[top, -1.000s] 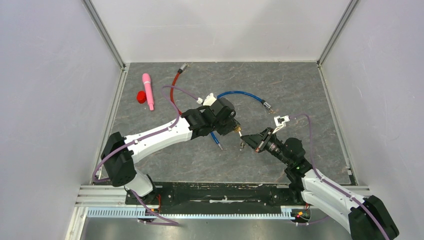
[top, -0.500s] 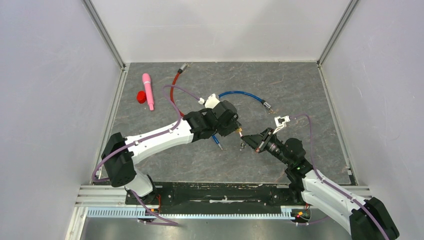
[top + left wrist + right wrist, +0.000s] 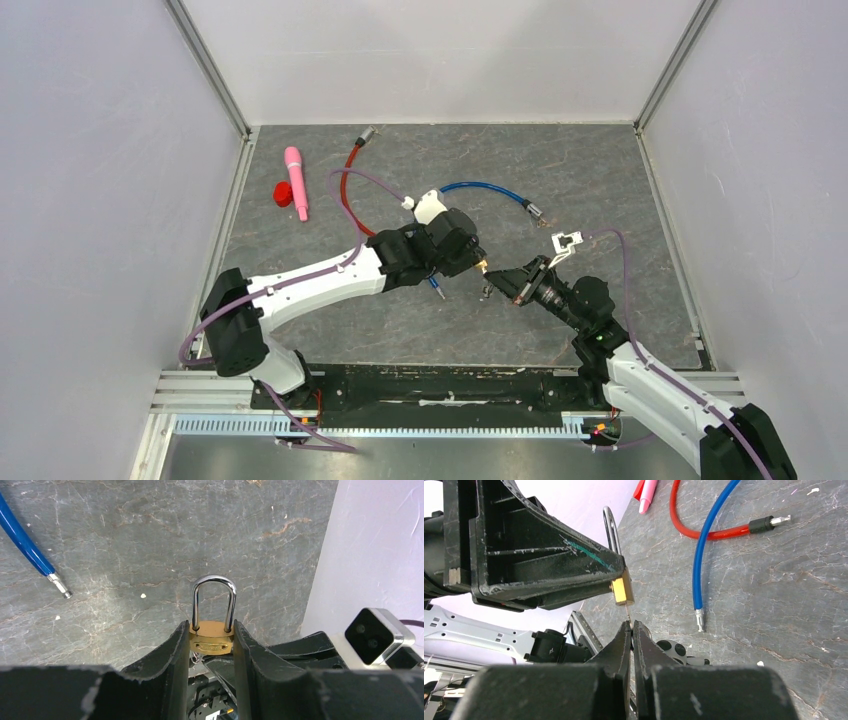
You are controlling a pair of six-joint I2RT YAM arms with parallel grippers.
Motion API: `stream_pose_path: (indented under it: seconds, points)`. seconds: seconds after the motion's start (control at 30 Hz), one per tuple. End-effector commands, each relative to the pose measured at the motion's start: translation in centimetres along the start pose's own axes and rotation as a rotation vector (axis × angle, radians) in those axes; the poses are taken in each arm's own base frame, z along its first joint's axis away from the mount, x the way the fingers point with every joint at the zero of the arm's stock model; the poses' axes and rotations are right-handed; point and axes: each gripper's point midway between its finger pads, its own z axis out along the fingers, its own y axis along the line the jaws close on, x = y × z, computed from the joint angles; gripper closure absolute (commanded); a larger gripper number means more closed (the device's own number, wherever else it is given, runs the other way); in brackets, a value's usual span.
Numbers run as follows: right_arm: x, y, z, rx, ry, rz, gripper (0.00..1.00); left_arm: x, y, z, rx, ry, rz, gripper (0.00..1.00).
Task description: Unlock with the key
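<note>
We hold the brass padlock clamped between the two fingers of our left gripper, raised off the grey table; the jaws press on both sides of its body, and its steel shackle stands out past the fingertips, both legs entering the body. Close beside the padlock's base, our right gripper points almost level at it, jaws squeezed together on the key; only a thin metal shaft shows between the fingertips and the lock. The shaft reaches the base of the body; we cannot tell how deep it sits.

Beyond the right gripper's tip and a little to its right, a blue cable lies on the table, its metal plug nearest the fingers; a red cable crosses it farther out. Well apart from both grippers, past the left arm's far side, lie a pink pen and a red cap, just beside each other.
</note>
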Motion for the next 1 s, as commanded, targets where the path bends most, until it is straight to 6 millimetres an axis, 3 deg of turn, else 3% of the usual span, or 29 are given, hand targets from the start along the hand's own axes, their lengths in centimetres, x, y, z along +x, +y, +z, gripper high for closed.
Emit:
stream_pose_path:
  seconds: [0.0,0.27,0.43,0.6,0.97]
  points:
    - [-2.4,1.6,0.4,-0.042,-0.077,-0.046,1.00,1.2,-2.3,-2.3,0.076,0.032,0.035,0.98]
    - [-3.4,1.9,0.4,-0.059,-0.127,-0.116,1.00,3.7,-2.2,-1.6,0.054,0.115,0.004,0.98]
    - [-3.7,2.6,0.2,-0.095,-0.140,-0.103,1.00,3.7,-3.3,-2.0,0.122,0.107,-0.004,0.98]
    - [-3.5,3.4,-0.8,-0.207,-0.138,0.030,1.00,3.0,-5.4,-3.6,0.304,0.080,-0.028,0.98]
    - [-3.9,8.1,-4.1,-0.508,-0.100,0.287,1.00,2.4,-8.1,-7.6,0.597,0.062,0.033,0.98]
